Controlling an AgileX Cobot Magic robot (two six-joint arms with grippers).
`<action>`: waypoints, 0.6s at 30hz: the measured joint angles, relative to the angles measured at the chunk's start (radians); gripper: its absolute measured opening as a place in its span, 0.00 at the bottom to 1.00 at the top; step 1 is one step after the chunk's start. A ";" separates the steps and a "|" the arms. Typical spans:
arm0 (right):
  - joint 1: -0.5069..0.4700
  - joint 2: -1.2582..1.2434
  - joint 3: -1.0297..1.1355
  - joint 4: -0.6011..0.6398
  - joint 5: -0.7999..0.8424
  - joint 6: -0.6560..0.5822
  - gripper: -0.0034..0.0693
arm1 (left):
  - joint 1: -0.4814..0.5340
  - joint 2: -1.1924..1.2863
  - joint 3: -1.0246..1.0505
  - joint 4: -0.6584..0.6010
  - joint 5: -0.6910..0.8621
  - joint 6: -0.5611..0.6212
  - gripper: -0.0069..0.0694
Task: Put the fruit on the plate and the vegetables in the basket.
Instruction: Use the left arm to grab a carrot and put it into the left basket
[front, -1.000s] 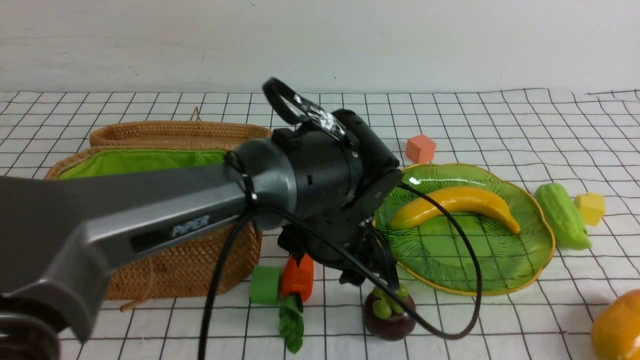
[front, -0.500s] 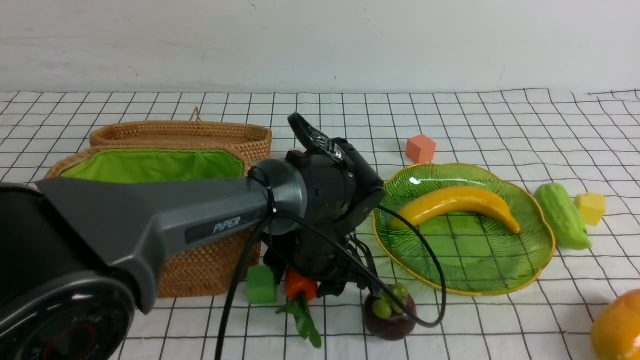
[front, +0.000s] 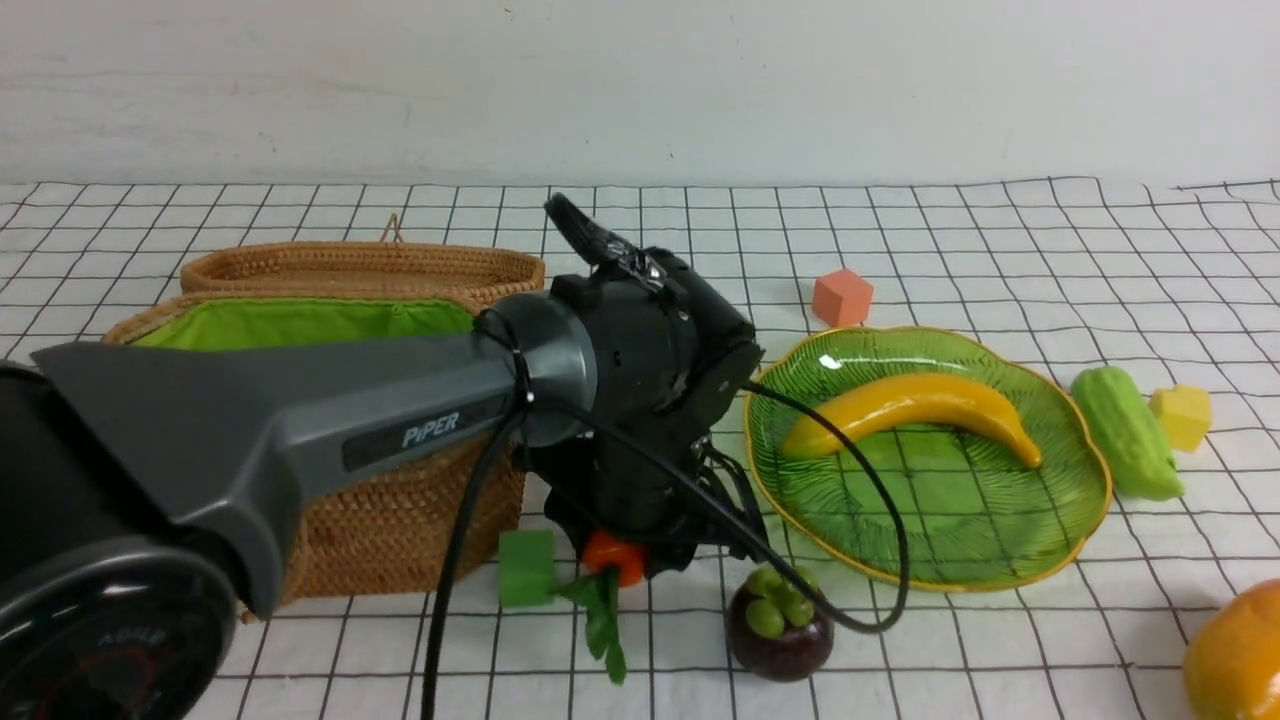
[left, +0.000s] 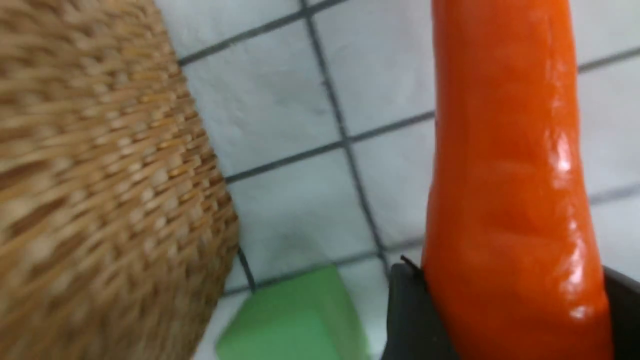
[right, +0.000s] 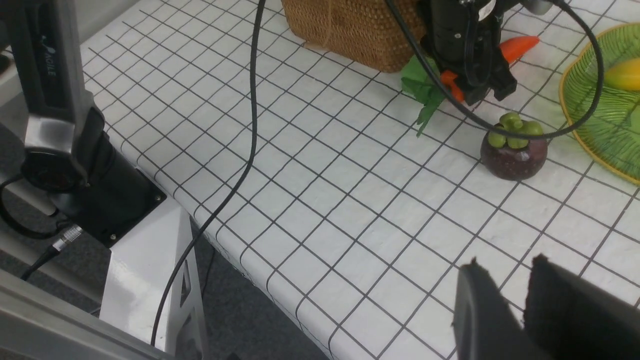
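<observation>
My left gripper (front: 622, 560) reaches down to the right of the woven basket (front: 400, 520) and is shut on the orange carrot (left: 505, 175), with a dark finger (left: 407, 315) pressed against each side. The carrot's green leaf (front: 603, 615) hangs down to the cloth. A yellow banana (front: 910, 405) lies on the green plate (front: 1000, 540). The purple mangosteen (front: 780, 630) stands just in front of the plate, and the orange mango (front: 1235, 650) sits at the near right edge. The light-green gourd (front: 1125, 430) lies right of the plate. My right gripper (right: 507, 262) hovers over the cloth, slightly open and holding nothing.
A green foam cube (front: 527, 567) sits beside the carrot against the basket's wall (left: 100, 175). An orange cube (front: 841, 297) lies behind the plate and a yellow cube (front: 1181, 415) beside the gourd. The left arm's cable (right: 250, 150) trails off the table's near edge.
The left gripper has come down and closed round the carrot. The carrot and its leaf have shifted with it. The right arm has stayed put.
</observation>
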 joint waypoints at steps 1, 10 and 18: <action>0.000 0.000 0.000 0.000 0.000 0.000 0.28 | -0.007 -0.012 -0.003 0.003 0.005 0.003 0.60; 0.000 0.000 0.000 -0.022 -0.044 -0.012 0.29 | -0.094 -0.410 -0.002 0.082 0.160 0.483 0.60; 0.000 0.000 0.000 -0.022 -0.050 -0.035 0.29 | 0.222 -0.643 0.189 0.078 0.078 1.041 0.60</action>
